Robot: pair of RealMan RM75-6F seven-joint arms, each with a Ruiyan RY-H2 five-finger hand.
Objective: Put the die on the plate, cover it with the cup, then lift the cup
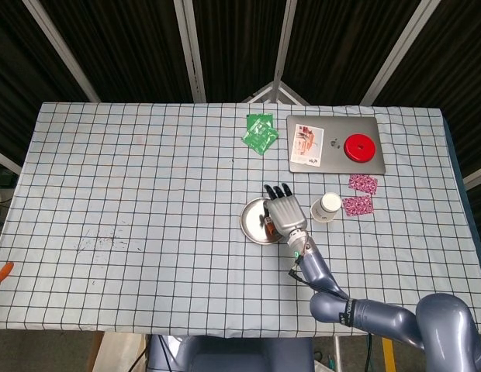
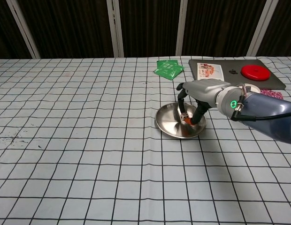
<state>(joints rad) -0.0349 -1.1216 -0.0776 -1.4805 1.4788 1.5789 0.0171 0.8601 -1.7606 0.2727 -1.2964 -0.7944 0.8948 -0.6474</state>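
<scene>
**Die on plate, right hand above it**

Die [image 2: 183, 115]: one, white with dark pips, lying inside the plate [image 2: 170, 123] toward its right side. In the head view it is mostly visible beside the hand.

Plate: one, a shallow round metal dish, resting on the bench [image 1: 147, 194] near the middle of the checked cloth.

Cup [image 1: 327, 206]: one, white paper, standing upside down on the bench just right of the plate, apart from it. In the chest view it is largely hidden behind the hand.

Right hand [image 2: 202, 96]: one in view, poised over the right part of the plate, palm down. Its fingers [image 2: 198, 114] point down into the dish around the die. An orange fingertip sits just beside the die. Whether the fingers pinch the die or only stand next to it cannot be told from either view.

Left hand: only an orange fingertip seen, at the left edge of the head view.

Other items, counted:
- One grey laptop [image 1: 333, 128], closed, at the far right of the bench.
- One red round disc [image 1: 361, 146] lying on the laptop lid.
- One printed card [image 1: 307, 146] also lying on the lid, left of the disc.
- Two green sachets [image 1: 259, 132], overlapping, left of the laptop.
- Two pink patterned sachets [image 1: 360, 194], right of the cup.
</scene>
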